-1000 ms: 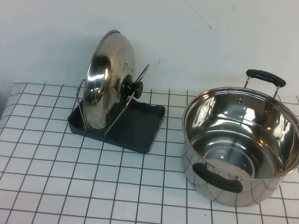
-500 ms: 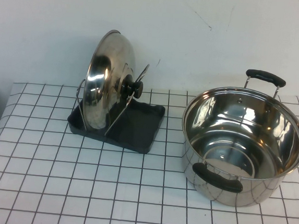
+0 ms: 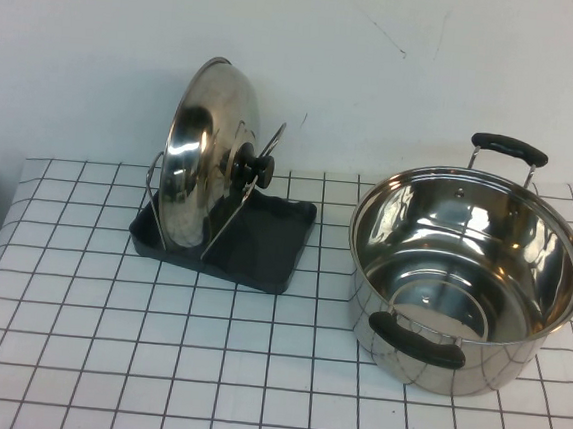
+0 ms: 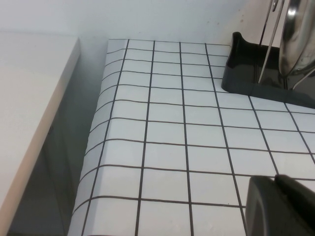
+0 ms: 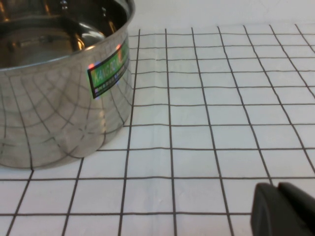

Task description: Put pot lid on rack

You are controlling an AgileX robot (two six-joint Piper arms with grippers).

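Note:
The polished steel pot lid (image 3: pixel 203 157) stands on edge in the dark grey rack (image 3: pixel 269 245) at the back left of the table, leaning on the wire loops, with its black knob (image 3: pixel 255 167) facing right. Neither gripper shows in the high view. In the left wrist view my left gripper (image 4: pixel 278 179) is shut and empty, low over the table's left side, well short of the rack (image 4: pixel 246 73) and the lid's rim (image 4: pixel 301 34). In the right wrist view my right gripper (image 5: pixel 276 186) is shut and empty over the tablecloth, beside the pot.
A deep steel pot (image 3: pixel 467 275) with two black handles stands open at the right; its wall fills one corner of the right wrist view (image 5: pixel 59 88). A white checked cloth (image 3: pixel 253 372) covers the table. The table's left edge (image 4: pixel 96 147) drops off beside a white counter.

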